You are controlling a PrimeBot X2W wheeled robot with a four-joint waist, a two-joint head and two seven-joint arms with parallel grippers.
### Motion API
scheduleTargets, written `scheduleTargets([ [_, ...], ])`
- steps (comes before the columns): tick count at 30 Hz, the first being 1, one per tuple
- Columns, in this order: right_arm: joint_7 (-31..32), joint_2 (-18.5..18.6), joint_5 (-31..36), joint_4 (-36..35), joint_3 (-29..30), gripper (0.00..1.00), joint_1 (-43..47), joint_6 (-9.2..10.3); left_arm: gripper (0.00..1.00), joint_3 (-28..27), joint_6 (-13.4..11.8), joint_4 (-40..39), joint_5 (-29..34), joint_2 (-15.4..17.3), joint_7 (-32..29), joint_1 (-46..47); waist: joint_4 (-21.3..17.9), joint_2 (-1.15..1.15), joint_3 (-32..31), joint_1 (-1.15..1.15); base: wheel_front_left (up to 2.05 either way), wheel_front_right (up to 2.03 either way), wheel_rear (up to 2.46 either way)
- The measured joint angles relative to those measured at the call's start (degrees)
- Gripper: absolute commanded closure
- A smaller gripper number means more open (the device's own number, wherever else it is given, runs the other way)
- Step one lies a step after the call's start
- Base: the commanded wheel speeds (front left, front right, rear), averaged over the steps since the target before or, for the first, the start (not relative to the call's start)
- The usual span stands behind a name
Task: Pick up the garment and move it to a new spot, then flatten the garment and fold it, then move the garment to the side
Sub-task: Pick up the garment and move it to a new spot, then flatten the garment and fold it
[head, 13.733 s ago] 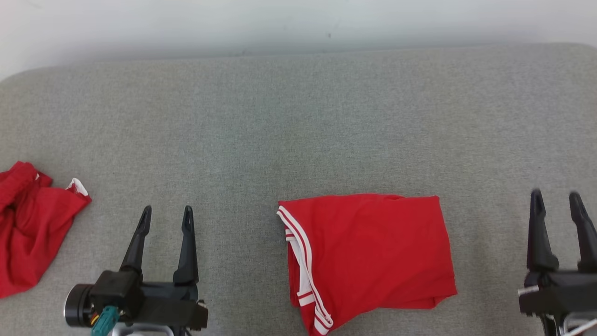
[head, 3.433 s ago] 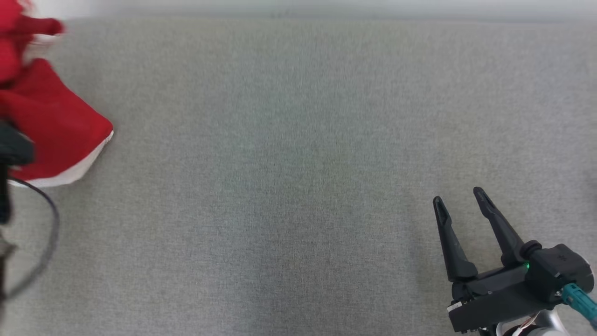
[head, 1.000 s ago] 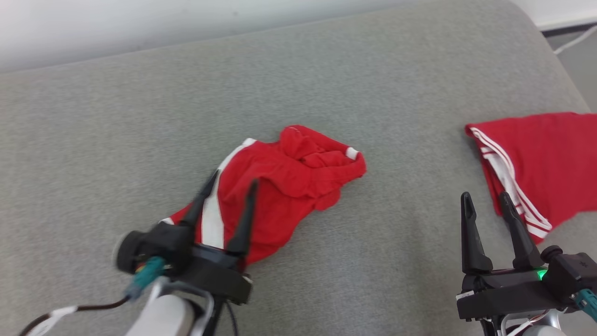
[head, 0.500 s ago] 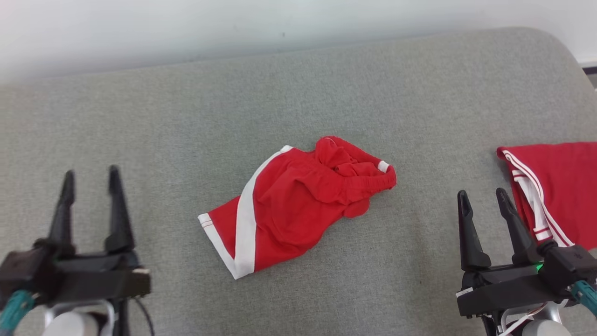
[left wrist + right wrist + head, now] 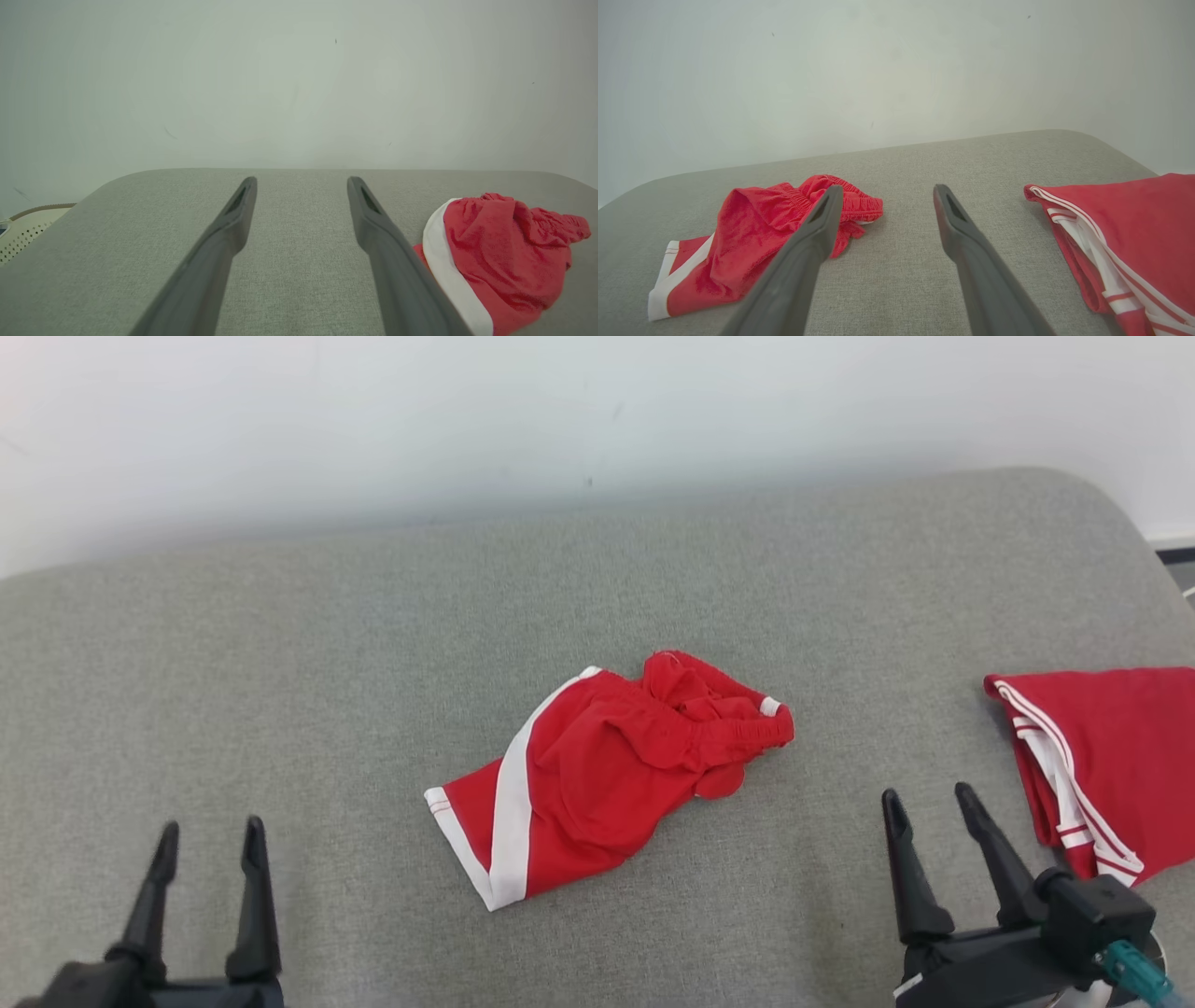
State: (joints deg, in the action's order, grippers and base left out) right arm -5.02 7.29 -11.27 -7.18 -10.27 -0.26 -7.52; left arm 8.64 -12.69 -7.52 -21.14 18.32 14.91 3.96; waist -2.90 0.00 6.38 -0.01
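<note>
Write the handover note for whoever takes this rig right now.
Left gripper: open, empty, low left.
Right gripper: open, empty, low right.
Crumpled red garment: in the middle of the grey cushion, between the grippers, touched by neither.
Folded red garment: at the cushion's right edge.
Done: the crumpled garment appears to be lying at its new spot.
Left: flatten it, fold it, move it aside.

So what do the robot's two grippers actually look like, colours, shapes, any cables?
Both the left gripper and right gripper have two long, tapering black fingers on a blocky black base. Up close, each finger shows a narrow slot near its tip. A teal connector sticks out beside the right gripper's base.
</note>
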Motion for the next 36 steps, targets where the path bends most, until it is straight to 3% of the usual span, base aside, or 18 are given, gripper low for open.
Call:
scheduleTargets([
  [19,4.52,0.15,2.4,-8.17,-1.35,0.0,6.18,0.0,0.0,2.38,-1.09,2.0,0.59,-0.21,-1.83,-3.41,0.59,0.0,-4.19,-0.01,0.0,0.0,0.0],
  [30,5.01,0.42,2.46,-9.0,0.2,0.0,6.04,0.0,0.0,3.61,-0.97,2.21,0.66,-0.6,-1.75,-1.64,3.58,0.0,-3.31,0.0,0.0,0.0,0.0],
  [36,5.19,1.68,-1.2,-6.61,0.94,0.0,1.75,0.0,0.0,4.6,-0.52,2.25,1.0,-1.33,-1.51,0.32,5.72,0.0,-2.81,0.0,0.0,0.0,0.0],
])
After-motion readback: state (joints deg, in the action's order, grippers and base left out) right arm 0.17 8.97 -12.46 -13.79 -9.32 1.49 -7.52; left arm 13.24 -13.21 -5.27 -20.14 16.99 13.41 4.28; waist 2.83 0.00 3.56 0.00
